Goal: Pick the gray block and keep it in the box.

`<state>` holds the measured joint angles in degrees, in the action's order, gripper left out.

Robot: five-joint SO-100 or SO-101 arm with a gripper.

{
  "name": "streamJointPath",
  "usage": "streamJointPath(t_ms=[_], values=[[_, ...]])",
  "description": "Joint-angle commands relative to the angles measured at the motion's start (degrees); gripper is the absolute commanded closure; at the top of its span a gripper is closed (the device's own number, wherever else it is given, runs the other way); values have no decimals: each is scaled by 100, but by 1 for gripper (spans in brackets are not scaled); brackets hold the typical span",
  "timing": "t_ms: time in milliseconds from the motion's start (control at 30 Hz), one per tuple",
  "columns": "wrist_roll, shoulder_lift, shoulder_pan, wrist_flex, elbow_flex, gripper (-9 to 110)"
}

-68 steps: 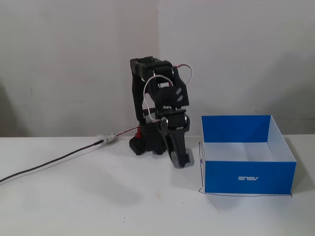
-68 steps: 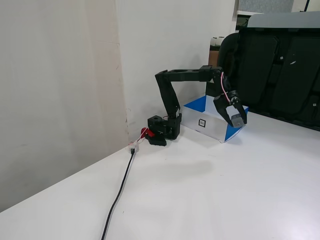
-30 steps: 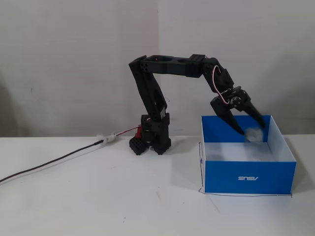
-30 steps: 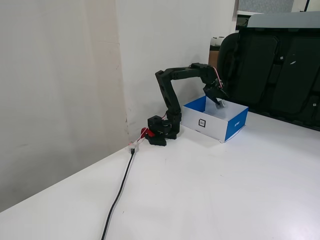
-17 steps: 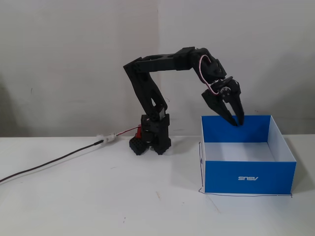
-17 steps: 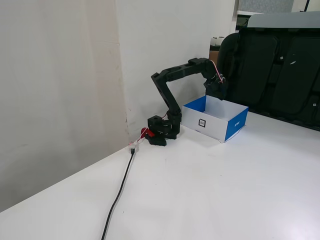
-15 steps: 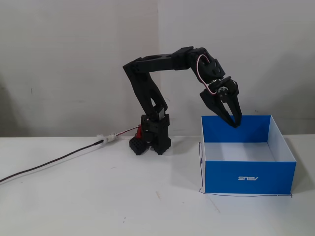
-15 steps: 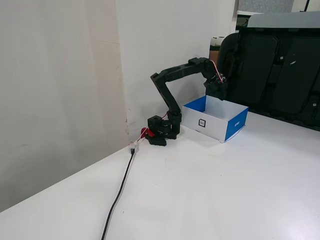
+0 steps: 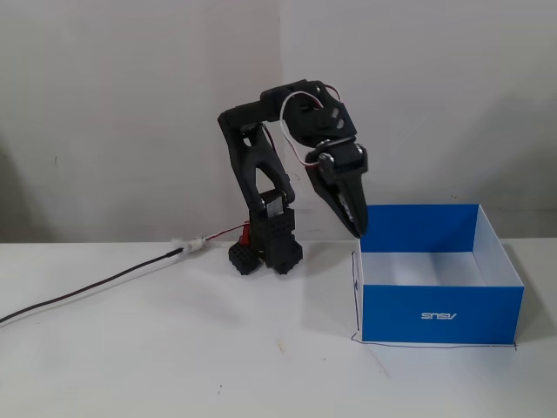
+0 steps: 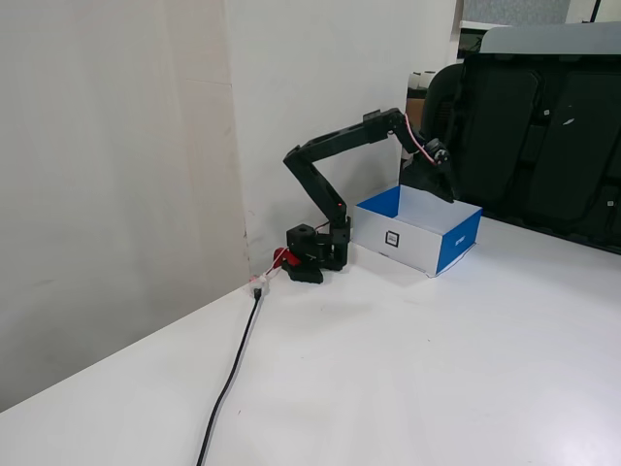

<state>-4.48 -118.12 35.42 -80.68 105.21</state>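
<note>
The box point(image 9: 439, 313) is a blue square carton with a white inside and an upside-down logo on its front, standing on the white table at the right. It also shows in the other fixed view as the box point(image 10: 456, 247), beside the arm's base. The gray block shows in neither view; the box's front wall hides the near part of the box floor. My gripper point(image 9: 354, 226) points down with its black fingers together and nothing between them, just above the box's left wall. From the side, my gripper point(image 10: 445, 192) hangs over the box's far edge.
The arm's base point(image 9: 265, 250) stands left of the box against the wall. A black cable point(image 9: 87, 292) runs from it across the table to the left, seen also as the cable point(image 10: 228, 383). Dark chairs point(image 10: 543, 146) stand behind the table.
The gripper carried the gray block over the box and let it fall in. It then shut and swung back left from over the box to the left wall.
</note>
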Motion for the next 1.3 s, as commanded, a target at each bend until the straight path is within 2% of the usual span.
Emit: streamJointPath(t_ms=[0, 233, 433, 667, 933, 1100, 1267], values=[[-44, -677, -308, 299, 185, 101], [26, -1758, -1362, 510, 932, 101], [132, -3173, -2435, 967, 2074, 101], [668, -4896, -3208, 1749, 3771, 101], [932, -5897, -3524, 2663, 5396, 101], [932, -7356, -3472, 2417, 6451, 101], [932, -7813, -3498, 2285, 6952, 101]])
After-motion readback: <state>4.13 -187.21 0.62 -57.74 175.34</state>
